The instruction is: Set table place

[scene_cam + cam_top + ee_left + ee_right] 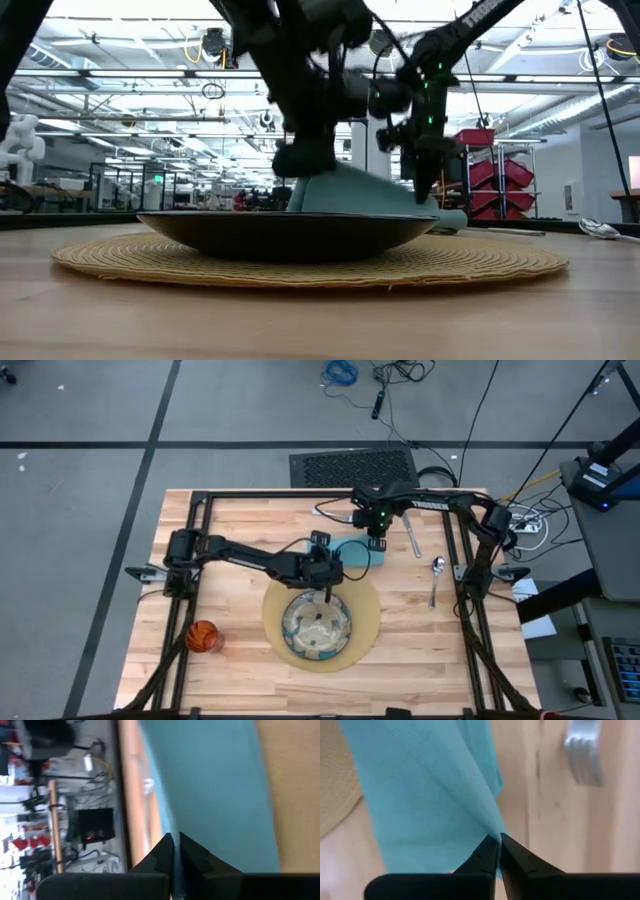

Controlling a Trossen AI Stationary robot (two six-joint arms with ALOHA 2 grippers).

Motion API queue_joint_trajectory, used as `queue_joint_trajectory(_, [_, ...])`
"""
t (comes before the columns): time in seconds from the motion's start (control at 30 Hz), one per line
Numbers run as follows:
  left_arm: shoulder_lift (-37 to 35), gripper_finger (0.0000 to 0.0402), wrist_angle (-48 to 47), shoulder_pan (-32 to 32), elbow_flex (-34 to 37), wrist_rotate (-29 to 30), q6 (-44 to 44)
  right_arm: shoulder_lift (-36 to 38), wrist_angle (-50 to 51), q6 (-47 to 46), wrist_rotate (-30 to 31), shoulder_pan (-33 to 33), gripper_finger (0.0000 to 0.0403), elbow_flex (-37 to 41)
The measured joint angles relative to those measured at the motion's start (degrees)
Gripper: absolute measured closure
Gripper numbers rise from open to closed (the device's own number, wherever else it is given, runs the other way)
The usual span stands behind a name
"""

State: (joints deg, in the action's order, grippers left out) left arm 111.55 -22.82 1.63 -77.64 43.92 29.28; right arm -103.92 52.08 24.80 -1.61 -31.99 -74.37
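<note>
I have the counter (pixel 240 520), light wooden planks in a black frame, filling the middle of the high view. On it, just below centre, sits the round tan mat (pixel 368 610) with the greenish patterned plate (pixel 316 626) on top; in the low view the plate (pixel 290 232) shows as a dark shallow dish across the middle, resting on the woven mat (pixel 480 262)

My left arm reaches in from the left edge of the high view toward the centre, and my right arm comes from the upper right. The light-blue napkin (pixel 355 554) lies just above the mat's upper edge, and both grippers meet at it. The left gripper (pixel 325 565) is at the napkin's left side, beside the plate's upper rim; in its wrist view its jaws are pressed together on an edge of the cloth (pixel 215 790). The right gripper (pixel 377 544) is at the napkin's upper right corner, jaws pinched tight on a fold of the cloth (pixel 430 790). In the low view the napkin (pixel 350 192) rises in a tented shape behind the plate, between the two grippers

Above the napkin in the high view lies the fork (pixel 412 538), its tines blurred at the upper right of the right wrist view (pixel 584 755). The spoon (pixel 436 575) lies further right, near the frame. The small orange cup (pixel 203 636) stands at the lower left, well apart from the mat
</note>
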Motion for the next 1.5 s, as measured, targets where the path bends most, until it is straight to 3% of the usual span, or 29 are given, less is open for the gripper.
queue_joint_trajectory(0.3, [-10.7,0.0401,-0.6,-0.7,-0.1,3.9,0.1,9.7,6.4,-5.6,1.2,4.3,0.0403,-7.1])
queue_joint_trajectory(0.47, [-18.4,0.0401,-1.5,-1.3,-0.1,4.3,-0.3,12.4,8.8,-10.9,7.2,7.7,0.0403,-12.9])
queue_joint_trajectory(0.63, [-24.2,0.0401,-8.6,-0.7,-0.2,4.1,-4.7,13.3,12.2,-15.0,10.7,12.5,0.0403,-18.0])
queue_joint_trajectory(0.83, [-27.6,0.0401,-15.5,0.6,-0.1,-3.9,-12.0,13.3,16.5,-21.6,10.6,19.3,0.0403,-22.8])
queue_joint_trajectory(1.03, [-28.0,0.0401,-17.1,3.1,-0.1,-5.0,-12.5,13.3,17.7,-25.5,10.6,24.9,0.0403,-24.6])
queue_joint_trajectory(1.2, [-28.0,0.0401,-17.8,2.1,2.1,-6.9,-14.1,10.1,16.5,-25.9,10.4,23.5,0.0403,-24.2])
queue_joint_trajectory(1.5, [-27.5,0.0401,-10.7,-5.8,14.4,-11.5,-11.8,-1.8,11.6,-18.9,8.9,15.4,0.0403,-23.0])
